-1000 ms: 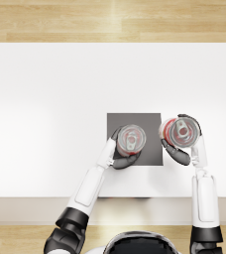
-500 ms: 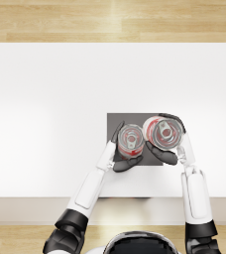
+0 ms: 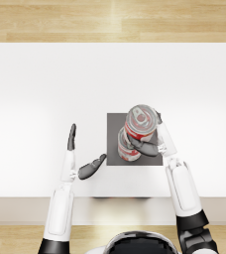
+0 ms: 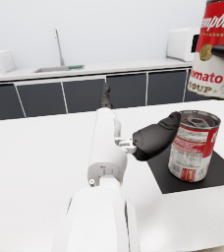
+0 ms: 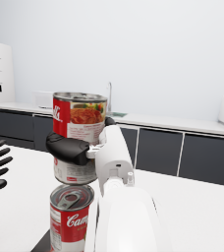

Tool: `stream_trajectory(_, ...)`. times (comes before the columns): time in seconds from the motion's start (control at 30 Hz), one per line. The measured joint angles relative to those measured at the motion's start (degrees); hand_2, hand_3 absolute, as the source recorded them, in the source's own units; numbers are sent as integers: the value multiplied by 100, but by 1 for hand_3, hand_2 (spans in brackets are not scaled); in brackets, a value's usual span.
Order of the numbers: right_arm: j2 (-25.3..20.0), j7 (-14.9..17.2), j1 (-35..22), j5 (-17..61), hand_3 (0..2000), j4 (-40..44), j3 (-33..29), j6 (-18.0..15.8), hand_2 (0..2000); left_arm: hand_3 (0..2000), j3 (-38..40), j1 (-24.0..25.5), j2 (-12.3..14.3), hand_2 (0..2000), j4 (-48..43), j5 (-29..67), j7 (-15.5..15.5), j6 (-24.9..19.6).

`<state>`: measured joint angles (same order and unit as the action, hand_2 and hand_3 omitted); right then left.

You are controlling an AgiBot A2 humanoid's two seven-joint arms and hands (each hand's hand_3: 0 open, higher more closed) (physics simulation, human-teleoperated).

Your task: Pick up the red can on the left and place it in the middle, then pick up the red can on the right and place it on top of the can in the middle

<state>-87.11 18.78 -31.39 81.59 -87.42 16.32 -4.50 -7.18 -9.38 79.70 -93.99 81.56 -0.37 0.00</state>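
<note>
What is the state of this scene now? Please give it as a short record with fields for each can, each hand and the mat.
lower can: red can standing upright on the dark mat
upper can: second red can held in the air above the lower can, not yet resting on it
right hand: right hand grips the upper can with its fingers around its side
left hand: left hand holds nothing, fingers apart, beside the mat and apart from the lower can
surface: white table
</note>
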Motion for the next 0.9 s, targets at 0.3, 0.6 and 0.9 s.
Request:
stream_trajectory(0.3, -119, 69, -77, 0, 1520, 431, 188, -152, 2000, 0, 485, 220, 26, 0, -349, 0, 35, 0)
stream_trajectory(0.6, -174, 119, -13, -2, 0, 469, 198, 294, 0, 0, 551, 212, 86, 0, -318, 1, 37, 0)
stream_trajectory(0.9, 210, 121, -261, -5, 0, -211, 669, 453, 0, 0, 569, 239, 139, 0, -338, 0, 37, 0)
